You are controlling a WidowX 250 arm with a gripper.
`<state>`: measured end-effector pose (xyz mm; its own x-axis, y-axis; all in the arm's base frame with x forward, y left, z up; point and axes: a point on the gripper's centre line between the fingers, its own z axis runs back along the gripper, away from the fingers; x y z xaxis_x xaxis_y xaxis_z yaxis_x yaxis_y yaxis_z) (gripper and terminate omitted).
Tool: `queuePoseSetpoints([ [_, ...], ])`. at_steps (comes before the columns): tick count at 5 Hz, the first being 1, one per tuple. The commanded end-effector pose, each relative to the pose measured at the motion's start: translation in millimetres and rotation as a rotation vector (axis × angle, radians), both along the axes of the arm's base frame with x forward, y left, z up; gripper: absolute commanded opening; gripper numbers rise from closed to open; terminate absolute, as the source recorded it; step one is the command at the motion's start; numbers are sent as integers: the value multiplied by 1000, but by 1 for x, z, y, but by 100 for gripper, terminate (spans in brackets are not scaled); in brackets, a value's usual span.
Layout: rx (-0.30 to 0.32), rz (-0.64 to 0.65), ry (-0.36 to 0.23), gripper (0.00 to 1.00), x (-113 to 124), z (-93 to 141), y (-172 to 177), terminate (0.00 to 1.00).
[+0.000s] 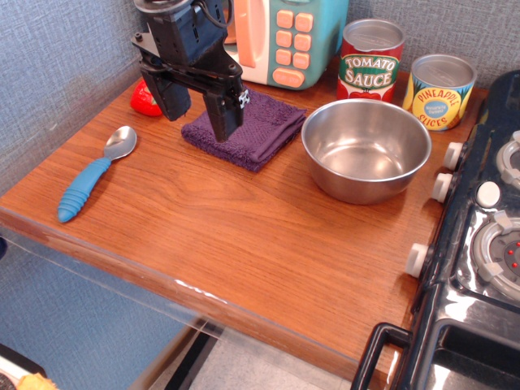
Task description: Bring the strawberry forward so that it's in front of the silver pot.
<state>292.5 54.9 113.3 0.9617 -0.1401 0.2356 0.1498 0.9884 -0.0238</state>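
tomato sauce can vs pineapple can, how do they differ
The tomato sauce can has a red and green label; the pineapple can has a yellow and blue one. The tomato sauce can looks taller and narrower, the pineapple can shorter and wider. The tomato sauce can stands further back, beside the toy microwave; the pineapple can sits nearer the stove. Both stand upright with silver tops, behind the silver pot.

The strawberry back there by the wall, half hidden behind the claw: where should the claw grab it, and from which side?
Probably across its rounded red body, coming straight down from above. The strawberry sits at the rear left of the counter with the wall close beside it, so a sideways approach looks cramped. The claw, jaws apart, hangs just to its right, over the purple cloth.
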Motion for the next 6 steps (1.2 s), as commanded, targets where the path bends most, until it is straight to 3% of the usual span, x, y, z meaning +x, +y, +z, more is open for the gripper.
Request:
queuePoseSetpoints([
  [1, 0, 0, 0, 100, 0, 0, 0, 0],
  [2, 6, 41, 4, 100, 9, 0, 15, 0],
  [4, 84, 341, 18, 100, 39, -10, 107, 0],
  [5, 77, 456, 8, 100, 54, -24, 138, 0],
  [6, 54, 477, 6, 100, 71, -36, 145, 0],
])
